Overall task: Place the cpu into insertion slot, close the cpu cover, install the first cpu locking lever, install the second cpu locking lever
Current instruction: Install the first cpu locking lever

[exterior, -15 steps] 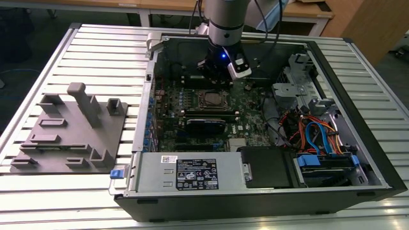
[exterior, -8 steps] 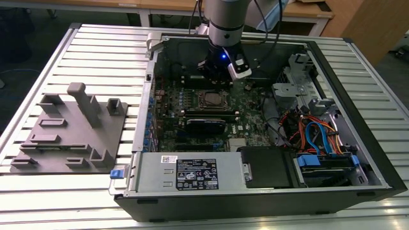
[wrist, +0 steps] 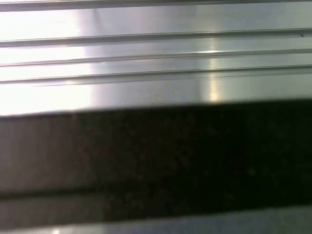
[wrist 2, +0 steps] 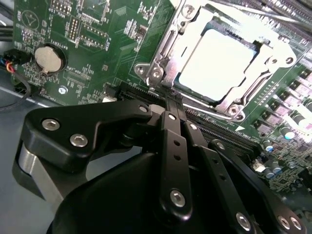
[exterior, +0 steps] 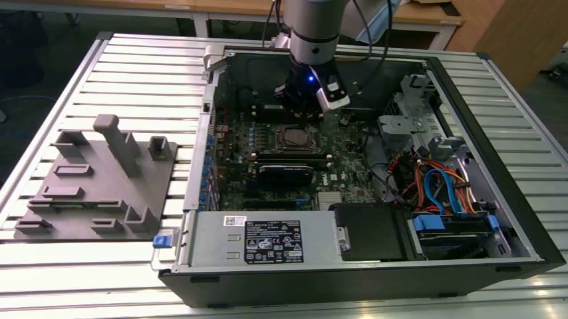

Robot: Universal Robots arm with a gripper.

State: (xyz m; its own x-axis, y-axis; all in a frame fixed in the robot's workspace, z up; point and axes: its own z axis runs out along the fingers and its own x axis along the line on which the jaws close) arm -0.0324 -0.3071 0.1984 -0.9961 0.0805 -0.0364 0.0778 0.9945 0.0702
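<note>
Arm inside the open case, above the socket.
Exterior view: the gripper point(exterior: 306, 106) hangs just beyond the slot point(exterior: 293, 137), hemmed by case walls point(exterior: 211, 119), on the slatted bench point(exterior: 133, 66). Second wrist view: jaws clenched together, empty, tips at the cover point(wrist 2: 165, 53) edge; cpu point(wrist 2: 217, 61) seated under it. First wrist view: bench slats point(wrist: 156, 63).

Pale silver cpu point(wrist 2: 218, 62), silver cpu cover point(wrist 2: 165, 53), green motherboard point(wrist 2: 97, 39), black gripper point(wrist 2: 176, 113).
</note>
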